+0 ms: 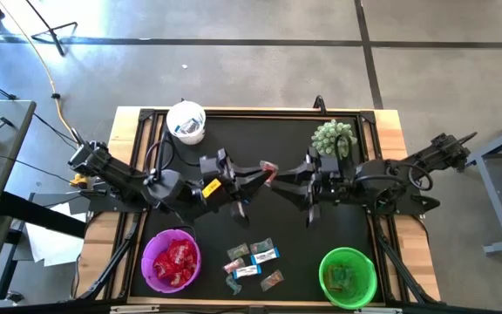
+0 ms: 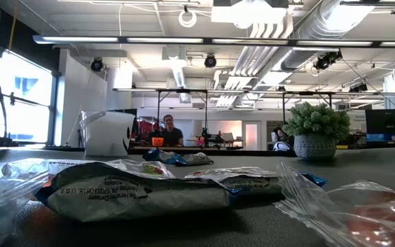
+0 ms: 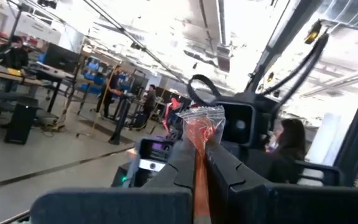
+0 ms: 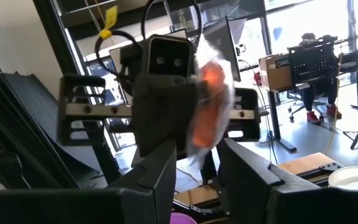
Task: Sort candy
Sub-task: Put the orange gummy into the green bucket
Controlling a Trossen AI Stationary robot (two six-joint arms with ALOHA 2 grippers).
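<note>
Red packets already fill the purple bowl (image 1: 171,262) and some sweets the green bowl (image 1: 348,277), several candies (image 1: 253,259) remain on the tabletop (image 1: 286,235), while the left gripper (image 1: 264,173) fingers clench a red candy (image 1: 270,169) mid-air, right gripper (image 1: 288,179) fingers parted beside it.

**Bowls, cup and plant on the black mat**

A white cup (image 1: 186,122) stands beyond the left gripper, and a spiky green plant (image 1: 334,137) in a grey pot stands just beside the right gripper. A purple bowl (image 1: 171,260) and a green bowl (image 1: 348,277) stand nearer the front edge, well apart. The black mat (image 1: 295,235) lies on a wooden table (image 1: 390,122).
</note>
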